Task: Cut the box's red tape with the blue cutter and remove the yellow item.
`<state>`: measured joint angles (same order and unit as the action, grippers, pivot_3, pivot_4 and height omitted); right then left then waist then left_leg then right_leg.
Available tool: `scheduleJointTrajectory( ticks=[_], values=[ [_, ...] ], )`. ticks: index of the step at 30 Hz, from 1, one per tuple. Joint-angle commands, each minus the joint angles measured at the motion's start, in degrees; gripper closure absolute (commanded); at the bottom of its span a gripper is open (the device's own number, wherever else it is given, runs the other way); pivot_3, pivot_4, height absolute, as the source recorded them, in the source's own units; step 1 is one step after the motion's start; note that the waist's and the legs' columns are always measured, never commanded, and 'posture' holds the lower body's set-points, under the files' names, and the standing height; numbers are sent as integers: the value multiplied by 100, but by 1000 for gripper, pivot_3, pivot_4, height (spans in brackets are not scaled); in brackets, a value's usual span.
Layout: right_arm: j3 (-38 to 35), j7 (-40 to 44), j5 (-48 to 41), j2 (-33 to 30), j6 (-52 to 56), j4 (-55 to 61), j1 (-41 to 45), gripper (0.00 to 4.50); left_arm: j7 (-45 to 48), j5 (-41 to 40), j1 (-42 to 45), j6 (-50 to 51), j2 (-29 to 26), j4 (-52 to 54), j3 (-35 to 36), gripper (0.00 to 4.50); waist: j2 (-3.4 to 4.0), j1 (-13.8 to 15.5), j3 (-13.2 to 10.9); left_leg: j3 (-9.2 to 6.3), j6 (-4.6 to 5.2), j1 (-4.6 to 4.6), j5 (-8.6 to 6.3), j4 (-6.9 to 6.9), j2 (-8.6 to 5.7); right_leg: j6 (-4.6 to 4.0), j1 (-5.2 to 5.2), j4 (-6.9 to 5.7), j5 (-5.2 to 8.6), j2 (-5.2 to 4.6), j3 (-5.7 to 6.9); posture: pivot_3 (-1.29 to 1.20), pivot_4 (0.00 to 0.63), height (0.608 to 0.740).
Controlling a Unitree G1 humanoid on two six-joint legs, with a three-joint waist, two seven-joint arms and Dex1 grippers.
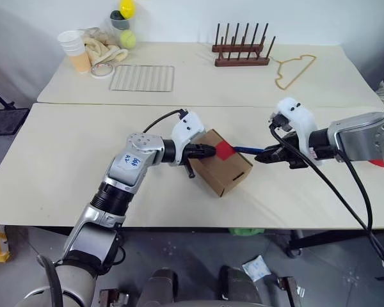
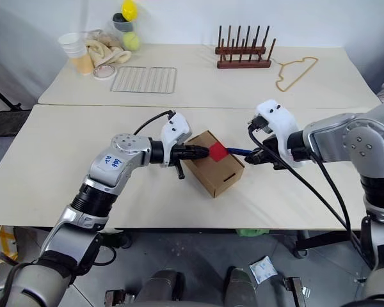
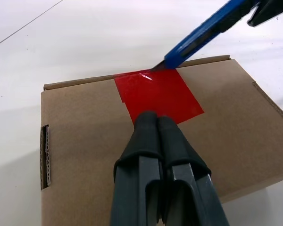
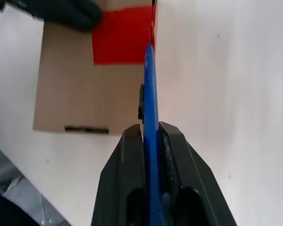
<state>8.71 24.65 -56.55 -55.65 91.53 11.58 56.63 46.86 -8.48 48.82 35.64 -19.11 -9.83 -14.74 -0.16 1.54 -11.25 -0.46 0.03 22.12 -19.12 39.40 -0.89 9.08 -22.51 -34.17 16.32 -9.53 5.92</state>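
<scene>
The brown cardboard box (image 1: 225,171) lies in the middle of the near table, with the square of red tape (image 1: 225,151) on its top edge. My left gripper (image 1: 210,151) is shut, its fingertips (image 3: 150,123) resting on the box top right beside the tape. My right gripper (image 1: 264,155) is shut on the blue cutter (image 1: 246,150), coming in from the right. The cutter's tip (image 3: 158,67) touches the tape's far edge where the flap ends. In the right wrist view the cutter (image 4: 150,89) runs along the box's edge. The yellow item is in view.
On the far table are a wire rack (image 1: 142,77), a wooden peg rack (image 1: 242,52), a wire hanger (image 1: 295,69), stacked cups (image 1: 75,50), a tape roll (image 1: 102,70), a tennis ball (image 1: 128,39) and a small yellow ball on a dark cup (image 1: 127,9).
</scene>
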Motion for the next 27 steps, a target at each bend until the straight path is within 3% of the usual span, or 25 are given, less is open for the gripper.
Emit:
scheduleJointTrajectory(
  ticks=[1, 7, 13, 18, 22, 27],
  values=[
    [71, 71, -409, -330, 97, 208, -125, 4385, -51, 221, -214, 245, -31, -191, -276, 4500, 0, -1, 0, 0, 0, 0, 0, 0, 0, 0, 0, 0, 0, 0, 0, 0, 150, 740],
    [-164, 159, -786, -731, 97, 430, -288, 4385, -58, 182, -254, 247, -39, -138, -248, 4500, -1, -1, 1, 1, 0, 0, 0, 2, 0, 0, 2, 2, 0, -1, 0, 0, 150, 740],
    [-1135, 170, -1229, -641, 97, 365, -285, 4385, 169, -3, -320, 59, -80, 20, -109, 4500, -1, -1, 1, 2, 0, 2, 0, 2, 1, 0, 1, 3, 0, -1, 0, 0, 150, 740],
    [-1894, 603, -1164, -1146, -95, 422, -799, 4385, 320, -69, -277, -146, -189, -35, 82, 4500, -1, 11, 1, 2, 0, 5, 0, 2, 1, 0, 1, 6, 0, -1, 1, 0, 150, 740],
    [-2744, 1614, 88, -1516, -2066, 163, -2390, 4385, 647, -350, -211, -605, -262, -108, 417, 4500, -4, 9, -1, 5, 1, 10, -1, 1, 0, 0, 0, 12, 0, -1, 3, 0, 150, 740],
    [-2618, 1887, 1561, -812, -4378, -490, -3628, 4385, 1162, -716, -204, -1124, -309, -129, 714, 4500, -4, -26, -1, 21, 1, 5, -1, 2, 1, 1, -6, 5, -1, -1, -8, 0, 150, 740]
  ],
)
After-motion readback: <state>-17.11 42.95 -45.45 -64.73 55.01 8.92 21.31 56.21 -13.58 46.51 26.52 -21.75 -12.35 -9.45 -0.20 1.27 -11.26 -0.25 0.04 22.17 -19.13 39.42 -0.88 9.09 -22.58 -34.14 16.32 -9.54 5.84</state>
